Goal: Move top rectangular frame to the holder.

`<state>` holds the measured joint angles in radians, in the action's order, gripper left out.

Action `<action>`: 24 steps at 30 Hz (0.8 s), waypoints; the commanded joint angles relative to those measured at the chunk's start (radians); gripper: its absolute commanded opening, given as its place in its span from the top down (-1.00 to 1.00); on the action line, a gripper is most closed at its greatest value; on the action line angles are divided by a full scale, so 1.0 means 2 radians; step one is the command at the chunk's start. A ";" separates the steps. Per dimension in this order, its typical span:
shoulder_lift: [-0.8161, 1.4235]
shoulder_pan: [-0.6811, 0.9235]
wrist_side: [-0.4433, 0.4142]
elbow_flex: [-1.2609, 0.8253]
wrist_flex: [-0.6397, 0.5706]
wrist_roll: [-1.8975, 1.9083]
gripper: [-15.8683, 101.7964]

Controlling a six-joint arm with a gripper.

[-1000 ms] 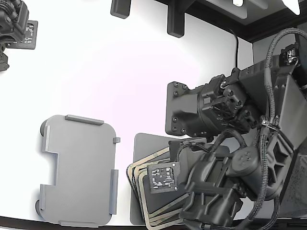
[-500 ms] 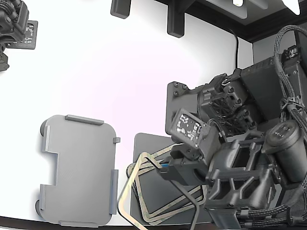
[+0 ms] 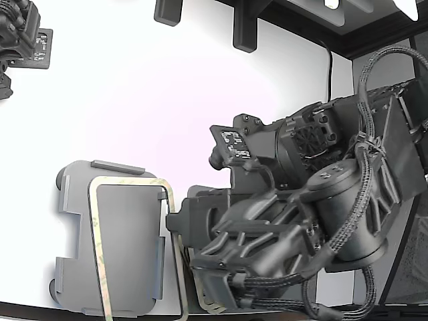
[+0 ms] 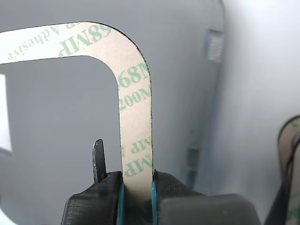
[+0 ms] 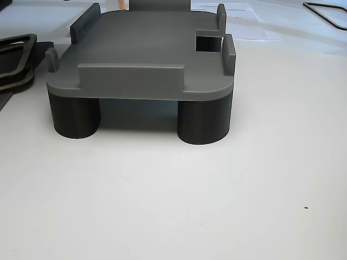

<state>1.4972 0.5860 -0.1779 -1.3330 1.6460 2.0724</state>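
The top rectangular frame [image 3: 99,254], thin and tan with green print, hangs flat over the light grey holder [image 3: 127,247] at the exterior view's lower left. It sticks out past the holder's outline at the right and front. My gripper [image 3: 171,221] is shut on the frame's long side nearest the arm. In the wrist view the two fingertips [image 4: 137,187] pinch the frame strip [image 4: 136,117] just below a rounded corner, with the holder [image 4: 56,117] beneath. In the other view the holder [image 5: 141,54] stands on dark round legs. Whether the frame touches the holder cannot be told.
The remaining stacked frames [image 3: 200,302] lie on a darker grey mat [image 3: 200,195] under my arm, right of the holder; they also show in the other view [image 5: 16,51]. A second arm's tool [image 3: 23,37] sits at the exterior view's top left. Dark brackets [image 3: 244,30] stand at the back.
The frame has come off the stack and moved to the exterior view's left, from tilted beside the mat to lying over the holder. My arm swung left with it.
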 commanded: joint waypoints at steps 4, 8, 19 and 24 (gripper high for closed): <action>-0.066 -0.017 0.002 0.069 0.005 0.014 0.91; -0.085 -0.018 0.008 0.081 0.005 0.016 0.90; -0.097 -0.014 0.005 0.074 0.005 0.046 0.91; -0.092 -0.014 0.008 0.058 0.005 0.057 0.91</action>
<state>1.2824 0.5676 -0.1657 -1.2287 1.6460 2.1813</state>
